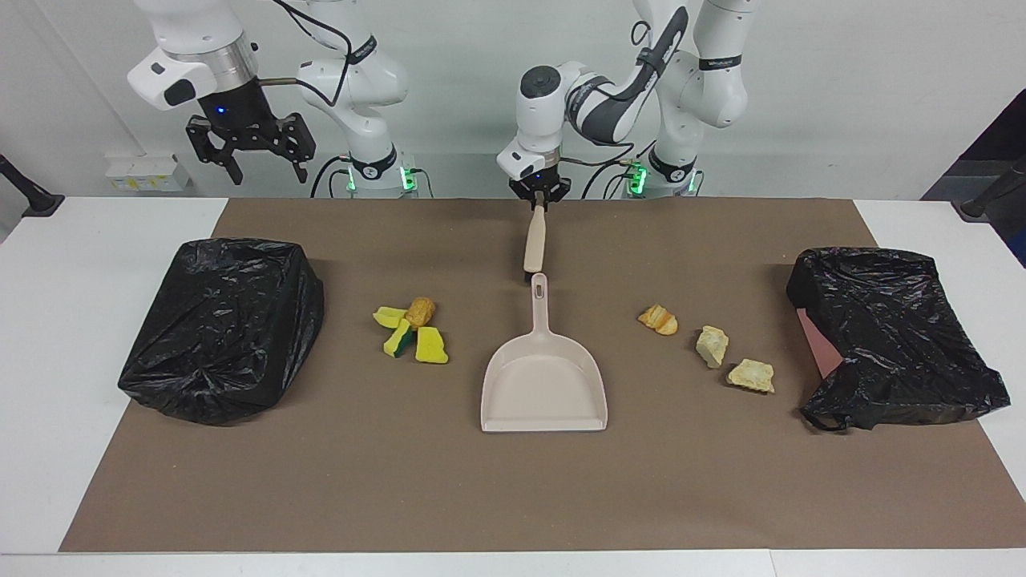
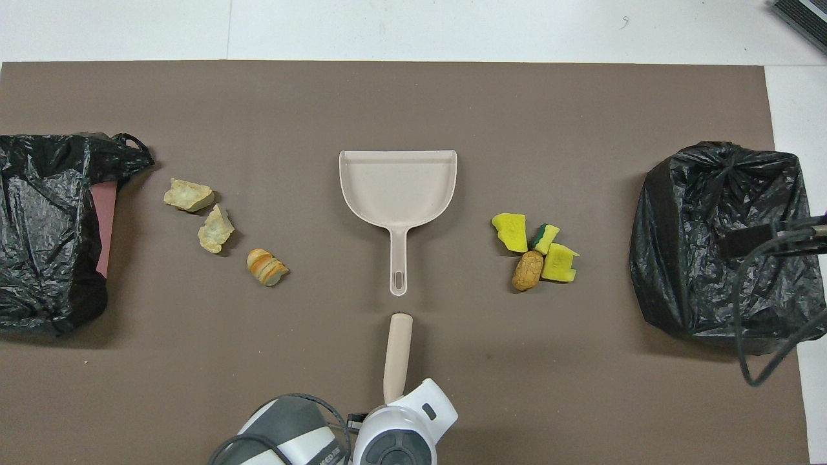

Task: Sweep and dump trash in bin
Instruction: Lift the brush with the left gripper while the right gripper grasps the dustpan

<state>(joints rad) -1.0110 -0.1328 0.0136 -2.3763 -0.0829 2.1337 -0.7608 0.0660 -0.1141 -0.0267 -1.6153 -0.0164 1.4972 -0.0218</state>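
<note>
A: Start at the robots' edge. What is there?

B: The left gripper (image 1: 542, 195) is clamped on the handle tip of the beige brush (image 1: 535, 240), fingertips pinched in against it. The facing view shows the grip; in the overhead view the wrist hides it and only the brush (image 2: 397, 349) shows, pointing away from the robots.

A: And the right gripper?

B: The right gripper (image 1: 256, 156) hangs high with its fingers spread wide and nothing in them, over the right arm's end of the table. Only the facing view shows it; the overhead view catches just a dark part and cable above the bag there.

A: Next out?

B: The dustpan (image 1: 543, 377), handle just off the bristle end, mouth turned away from the robots. Beside it, toward the right arm's end, 3 yellow sponge pieces (image 2: 536, 247) and a brown lump (image 2: 528, 270) huddle together. Toward the left arm's end, 3 bread-like chunks (image 2: 216, 229) lie in a slanting row.

A: The ends?

B: 1 black bin bag (image 1: 224, 324) at the right arm's end, another black bag (image 1: 894, 332) at the left arm's end, showing a pinkish side.
</note>
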